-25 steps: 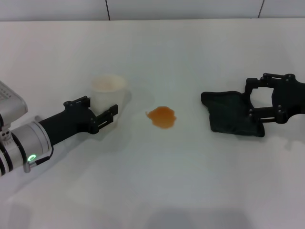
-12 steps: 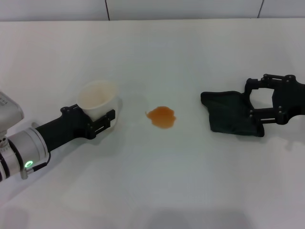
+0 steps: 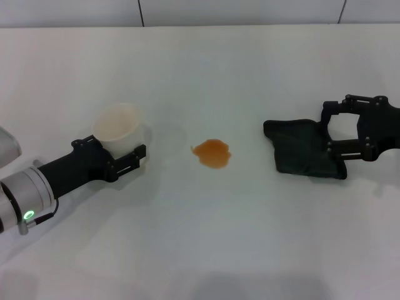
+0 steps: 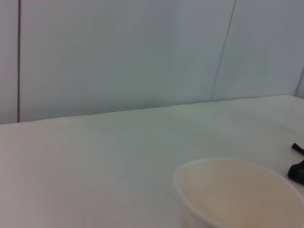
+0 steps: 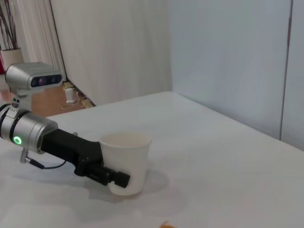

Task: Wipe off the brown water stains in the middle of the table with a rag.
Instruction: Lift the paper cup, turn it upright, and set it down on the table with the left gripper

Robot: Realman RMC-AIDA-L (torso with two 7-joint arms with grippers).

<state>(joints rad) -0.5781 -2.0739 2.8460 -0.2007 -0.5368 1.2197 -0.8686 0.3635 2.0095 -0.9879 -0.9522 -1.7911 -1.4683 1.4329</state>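
Note:
The brown water stains (image 3: pixel 212 153) form one orange-brown blotch in the middle of the white table (image 3: pixel 206 244). To its right lies the dark rag (image 3: pixel 300 150), flat and crumpled. My right gripper (image 3: pixel 328 132) hovers at the rag's right edge, open, one finger over the cloth. On the left, my left gripper (image 3: pixel 119 149) is partly open around a white paper cup (image 3: pixel 117 125), well left of the stain. The right wrist view shows that cup (image 5: pixel 126 159) upright in the left gripper (image 5: pixel 112 179). The left wrist view shows the cup's rim (image 4: pixel 223 167).
A grey wall runs along the table's far edge (image 3: pixel 200 25). A tip of the rag (image 4: pixel 298 169) shows at the side of the left wrist view. Bare tabletop lies between the cup, the stain and the rag.
My left gripper has carried the paper cup leftward and nearer to the robot, away from the stain. The right gripper and the rag have stayed still.

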